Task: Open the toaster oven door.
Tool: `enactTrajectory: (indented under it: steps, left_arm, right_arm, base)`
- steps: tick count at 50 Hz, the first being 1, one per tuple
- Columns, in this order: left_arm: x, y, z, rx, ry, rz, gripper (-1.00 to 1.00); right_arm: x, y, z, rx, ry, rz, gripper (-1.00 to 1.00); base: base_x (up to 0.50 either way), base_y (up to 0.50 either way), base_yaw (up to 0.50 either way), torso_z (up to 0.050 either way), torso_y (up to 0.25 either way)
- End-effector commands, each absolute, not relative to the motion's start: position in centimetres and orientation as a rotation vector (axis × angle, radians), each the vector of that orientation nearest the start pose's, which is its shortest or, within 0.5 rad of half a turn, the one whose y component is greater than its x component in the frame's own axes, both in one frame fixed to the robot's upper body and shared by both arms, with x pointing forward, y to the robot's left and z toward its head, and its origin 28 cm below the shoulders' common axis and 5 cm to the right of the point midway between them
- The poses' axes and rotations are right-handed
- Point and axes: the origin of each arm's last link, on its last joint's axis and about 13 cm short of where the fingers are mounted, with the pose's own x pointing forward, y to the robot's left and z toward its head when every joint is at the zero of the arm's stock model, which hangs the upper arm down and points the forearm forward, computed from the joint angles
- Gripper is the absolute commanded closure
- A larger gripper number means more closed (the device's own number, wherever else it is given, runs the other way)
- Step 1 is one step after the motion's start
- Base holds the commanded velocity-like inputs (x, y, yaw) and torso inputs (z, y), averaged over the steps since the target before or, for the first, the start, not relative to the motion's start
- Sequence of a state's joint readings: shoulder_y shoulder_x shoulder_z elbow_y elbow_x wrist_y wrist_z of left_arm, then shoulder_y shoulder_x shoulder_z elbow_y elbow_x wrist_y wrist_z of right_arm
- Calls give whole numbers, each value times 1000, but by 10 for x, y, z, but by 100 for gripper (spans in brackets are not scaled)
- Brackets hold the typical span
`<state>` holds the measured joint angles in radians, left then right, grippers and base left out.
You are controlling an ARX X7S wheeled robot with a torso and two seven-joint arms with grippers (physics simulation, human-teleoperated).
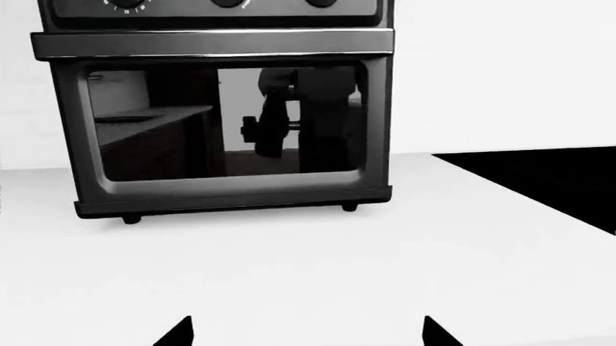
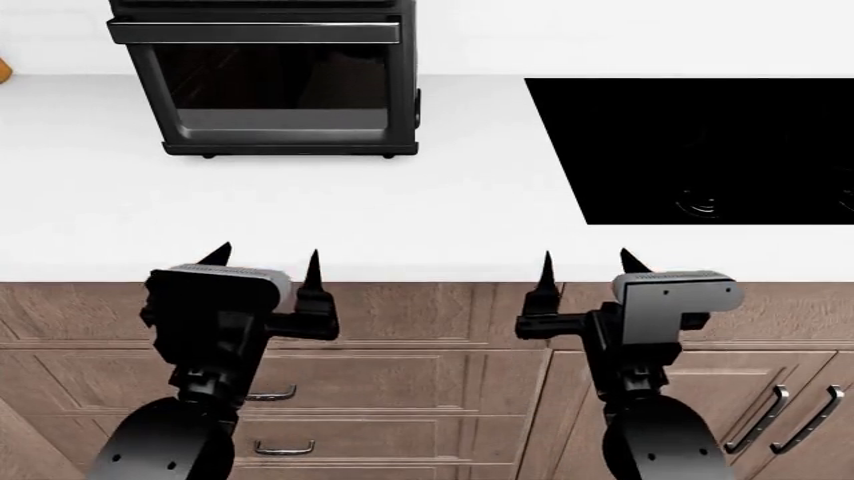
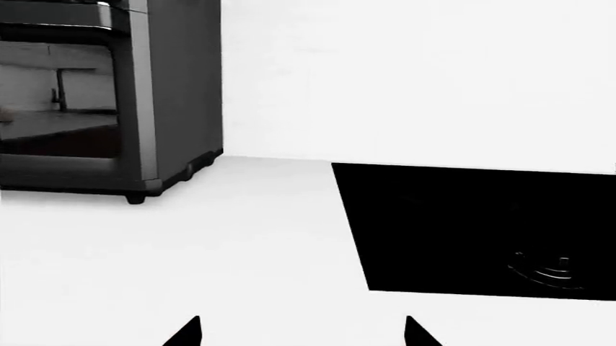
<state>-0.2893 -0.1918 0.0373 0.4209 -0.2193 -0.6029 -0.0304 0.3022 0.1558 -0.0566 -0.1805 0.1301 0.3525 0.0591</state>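
The black toaster oven stands at the back left of the white counter; it also shows in the left wrist view and, side on, in the right wrist view. Its door is shut, its glass window reflecting the room. The bar handle runs along the door's top edge, below the knobs. My left gripper is open and empty at the counter's front edge, in front of the oven and well short of it. My right gripper is open and empty at the front edge, further right.
A flat black cooktop panel is set into the counter at the right, also in the right wrist view. Brown wooden drawers with metal handles lie below the counter edge. A white wall rises behind the oven.
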Motion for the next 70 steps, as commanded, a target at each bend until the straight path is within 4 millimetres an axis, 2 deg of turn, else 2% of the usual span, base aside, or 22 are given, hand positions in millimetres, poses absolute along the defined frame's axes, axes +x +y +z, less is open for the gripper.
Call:
enactTrajectory:
  steps: [1, 6, 14, 33, 70]
  left_arm:
    - [266, 240, 181, 46, -129, -100, -100]
    - [271, 244, 197, 72, -154, -86, -100]
    - [271, 248, 206, 78, -172, -60, -100]
    - [269, 244, 203, 79, -170, -82, -100]
    - [267, 244, 199, 98, -165, -97, -100]
  right_arm:
    - [294, -126, 143, -69, -170, 26, -100]
    - [300, -127, 154, -78, -187, 32, -100]
    - [301, -124, 162, -78, -198, 53, -100]
    - [299, -125, 157, -65, -180, 62, -100]
    - [297, -122, 157, -61, -175, 79, -100]
  base:
    - [0, 0, 0, 50, 0]
    - [0, 0, 0, 50, 0]
    - [0, 0, 0, 22, 0]
    - [11, -128, 0, 0, 0]
    - [287, 0, 0, 0, 0]
